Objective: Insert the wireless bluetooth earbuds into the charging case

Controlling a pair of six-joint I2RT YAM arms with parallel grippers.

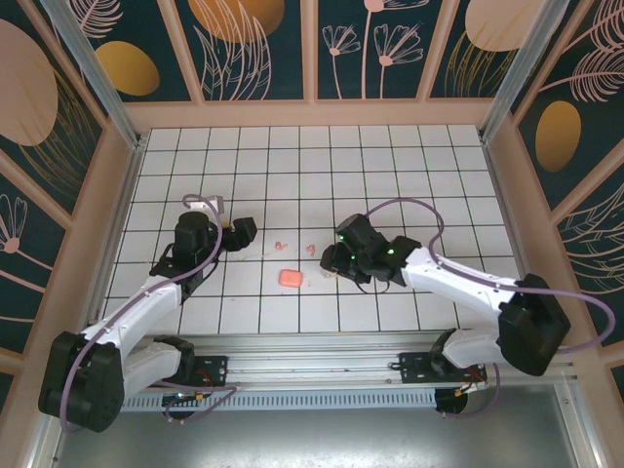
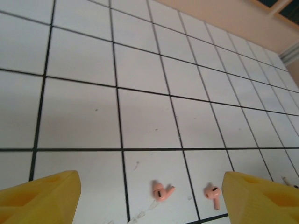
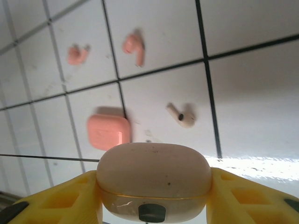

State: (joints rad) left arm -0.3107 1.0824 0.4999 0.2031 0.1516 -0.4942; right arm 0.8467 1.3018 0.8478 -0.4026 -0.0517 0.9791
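**Tiny buds at risk of being flicked away**

The left gripper is spread open well above the white tiled table. Two small pink stemmed plastic earbuds are seen loose just ahead of it. A rounded beige plastic charging case is clamped in the right gripper. Buds could be skidded off by a skewed close. The lid looks shut, so insertion could be blocked.

Bright, even light falls from overhead on the white tiles, and shadows stay faint and soft. In the right wrist view a washed-out glare strip lies just beyond the right wrist fingers. The beige case between them looks soft, as do the pink earbuds farthest ahead. The left wrist fingers blur at the frame's bottom corners.
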